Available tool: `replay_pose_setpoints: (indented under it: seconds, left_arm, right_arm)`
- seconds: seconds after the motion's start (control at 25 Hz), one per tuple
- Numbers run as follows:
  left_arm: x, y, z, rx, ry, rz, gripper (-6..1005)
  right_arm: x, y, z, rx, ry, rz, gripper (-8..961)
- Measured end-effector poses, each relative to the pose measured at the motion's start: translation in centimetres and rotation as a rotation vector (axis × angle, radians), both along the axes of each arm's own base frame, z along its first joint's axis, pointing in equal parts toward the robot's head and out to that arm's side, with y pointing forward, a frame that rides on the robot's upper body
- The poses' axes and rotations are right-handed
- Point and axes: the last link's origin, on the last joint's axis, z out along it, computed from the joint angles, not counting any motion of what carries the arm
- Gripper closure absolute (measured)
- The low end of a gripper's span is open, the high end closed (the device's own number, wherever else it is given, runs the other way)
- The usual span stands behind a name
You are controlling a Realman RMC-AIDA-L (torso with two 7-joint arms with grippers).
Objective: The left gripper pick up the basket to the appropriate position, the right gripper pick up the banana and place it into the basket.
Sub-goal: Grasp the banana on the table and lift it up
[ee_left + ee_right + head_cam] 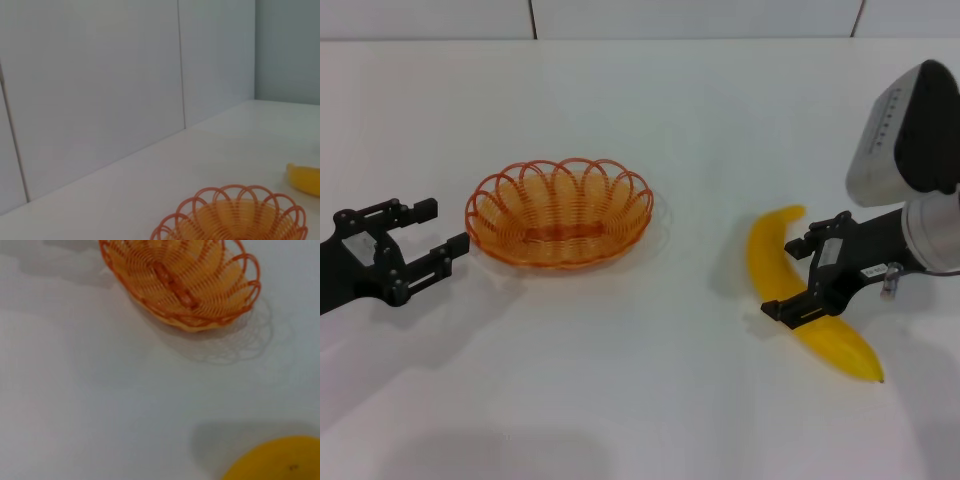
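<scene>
The orange wire basket [560, 215] sits on the white table, left of centre, and is empty. My left gripper [445, 228] is open, low over the table just left of the basket's rim and apart from it. The yellow banana [840, 348] lies on the table at the right. My right gripper [785, 275] is open and hovers over the banana's middle, one finger on each side. The left wrist view shows the basket [235, 220] and one banana tip [305, 179]. The right wrist view shows the basket [185, 275] and part of the banana [280, 460].
The white table [650, 380] spreads between basket and banana. A white panelled wall [620, 15] runs along the table's far edge. The right arm's bulky white-grey housing [910, 130] stands above the banana's right side.
</scene>
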Motion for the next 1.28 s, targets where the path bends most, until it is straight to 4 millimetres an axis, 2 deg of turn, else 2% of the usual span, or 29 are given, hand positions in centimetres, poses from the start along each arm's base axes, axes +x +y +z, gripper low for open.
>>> replay_pose_setpoints:
  seconds: [0.76, 1.28]
  left_arm:
    - [0.2, 0.3, 0.0, -0.004, 0.000, -0.007, 428]
    - [0.2, 0.2, -0.1, -0.004, 0.000, -0.008, 428]
  right_arm:
    - [0.2, 0.4, -1.3, -0.031, -0.045, -0.010, 76]
    - [0.2, 0.8, -1.5, -0.020, -0.040, -0.021, 78]
